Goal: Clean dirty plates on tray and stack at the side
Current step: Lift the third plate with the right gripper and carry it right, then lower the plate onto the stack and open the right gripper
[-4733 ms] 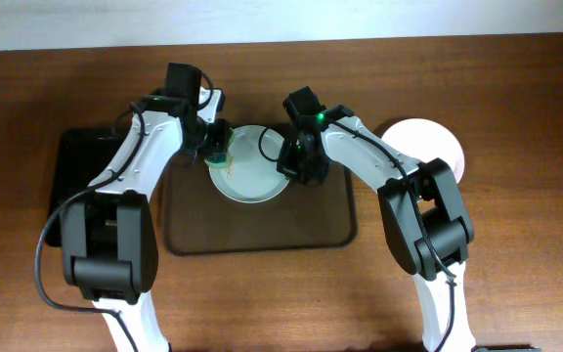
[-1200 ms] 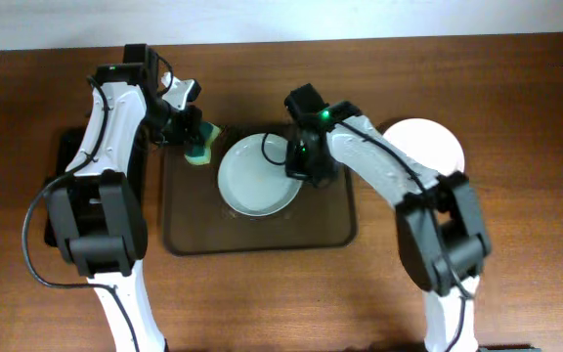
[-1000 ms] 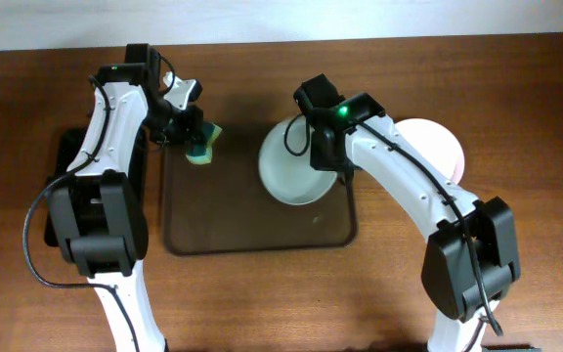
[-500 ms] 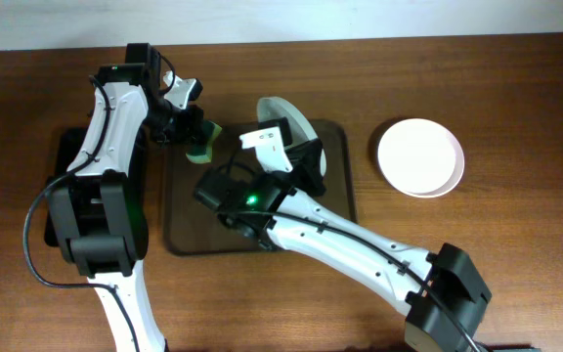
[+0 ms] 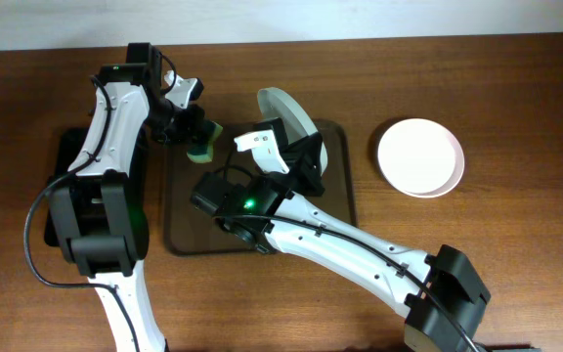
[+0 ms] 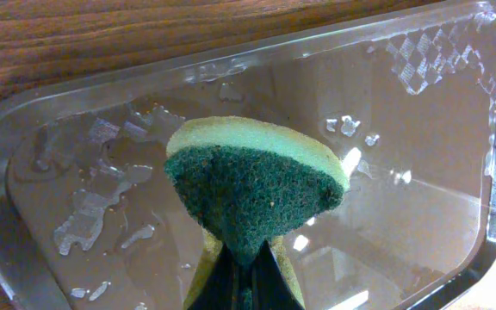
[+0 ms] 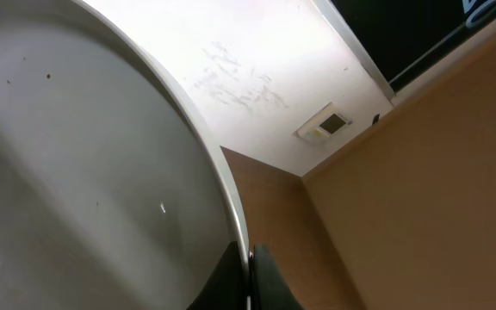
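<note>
Overhead, I see 2 plates; the lifted plate (image 5: 287, 110) hangs tilted steeply on edge above the far right part of the tray (image 5: 194, 230), its upper rim reaching past the tray's far rim; the second plate (image 5: 419, 157) lies flat on the table (image 5: 516, 78) to the right, well apart from the tray. My right arm reaches in from the near right and crosses over the tray; the right gripper (image 7: 250, 274) is clamped on the rim of the lifted plate, 1 finger on each face. The right wrist camera looks upward, so the plate's white inner face fills the left of its view, with a few tiny dark specks on it; I cannot tell whether any smear is on it. My left gripper (image 6: 246, 277) is pinched tight on a sponge (image 6: 252, 185), green scouring side toward the camera, yellow foam behind; the sponge hangs over the far left corner of the tray. The tray floor under it is wet, with scattered drops and a film of water. A black tray (image 5: 64, 171) lies on the table just left of the brown one, partly hidden by the left arm.
</note>
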